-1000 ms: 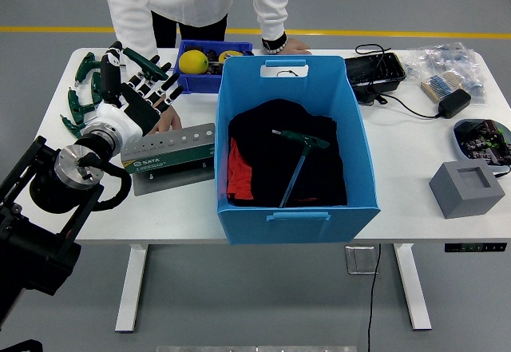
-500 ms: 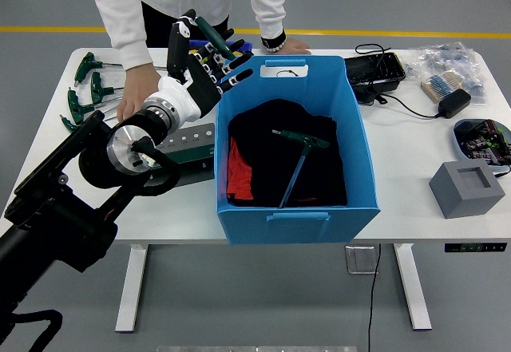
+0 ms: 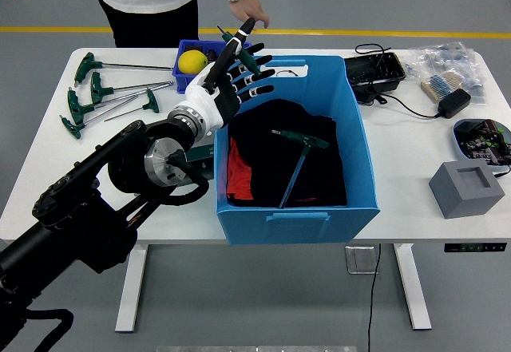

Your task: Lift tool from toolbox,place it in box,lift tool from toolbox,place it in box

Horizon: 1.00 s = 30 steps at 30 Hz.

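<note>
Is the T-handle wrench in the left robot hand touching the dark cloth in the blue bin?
Apart. The head view shows the left robot hand gripping the T-handle wrench above the blue bin rim, with bin wall visible between it and the dark cloth.

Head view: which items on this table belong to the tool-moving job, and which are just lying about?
Job:
- left hand holding a green-handled T-wrench
- large blue plastic box
- green-handled T-wrench inside it
- loose T-wrenches
- grey tool holder

Lying about:
- small blue bin with a yellow ball
- grey cube
- black adapter
</note>
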Motion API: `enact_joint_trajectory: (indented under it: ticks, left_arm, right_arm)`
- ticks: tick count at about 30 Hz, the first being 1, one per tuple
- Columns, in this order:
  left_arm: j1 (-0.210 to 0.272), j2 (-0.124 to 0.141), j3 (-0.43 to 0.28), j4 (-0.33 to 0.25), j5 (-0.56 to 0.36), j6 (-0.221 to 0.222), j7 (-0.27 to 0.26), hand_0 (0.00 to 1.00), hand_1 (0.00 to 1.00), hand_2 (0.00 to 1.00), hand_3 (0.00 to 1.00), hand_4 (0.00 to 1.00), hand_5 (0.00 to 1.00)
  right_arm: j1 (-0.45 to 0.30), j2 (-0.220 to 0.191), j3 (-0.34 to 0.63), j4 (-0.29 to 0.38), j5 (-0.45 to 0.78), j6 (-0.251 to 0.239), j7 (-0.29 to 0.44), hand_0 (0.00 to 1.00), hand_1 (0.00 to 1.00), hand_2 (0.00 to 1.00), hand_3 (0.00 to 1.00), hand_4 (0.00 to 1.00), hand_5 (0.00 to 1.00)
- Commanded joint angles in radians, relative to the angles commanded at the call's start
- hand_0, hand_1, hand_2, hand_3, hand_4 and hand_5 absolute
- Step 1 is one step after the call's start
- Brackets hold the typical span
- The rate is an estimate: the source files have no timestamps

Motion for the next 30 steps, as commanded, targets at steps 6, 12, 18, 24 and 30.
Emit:
enact_joint_trajectory:
  ticks: [6,12,18,24,30]
  left_arm:
    - [0.001,0.004,0.008,0.001,-0.004,0.018,-0.003,0.264,0.432,0.488,0.476,0.838,0.002]
    - [0.003,0.006,0.015,0.003,-0.014,0.035,-0.002,0.234,0.427,0.488,0.488,0.792,0.002]
    - [0.002,0.006,0.026,0.004,-0.031,0.035,-0.001,0.226,0.397,0.482,0.476,0.726,0.108]
    - [0.003,0.007,0.037,0.002,-0.049,0.035,-0.005,0.220,0.376,0.468,0.466,0.699,0.176]
    - [0.004,0.007,0.045,0.000,-0.058,0.035,-0.009,0.224,0.356,0.459,0.459,0.698,0.237]
  right_arm:
    - [-0.001,0.001,0.003,0.000,-0.006,0.000,-0.003,0.690,0.675,0.739,0.583,0.788,0.690]
    - [-0.002,0.001,0.004,0.000,-0.006,0.000,-0.003,0.691,0.675,0.739,0.583,0.788,0.690]
    - [-0.001,0.000,0.003,0.000,-0.003,0.000,-0.002,0.690,0.675,0.739,0.583,0.788,0.690]
    - [-0.001,-0.001,0.002,0.000,-0.001,0.000,0.000,0.690,0.675,0.739,0.582,0.788,0.691]
    - [-0.003,-0.001,-0.002,0.000,0.002,0.000,0.000,0.688,0.673,0.739,0.582,0.787,0.690]
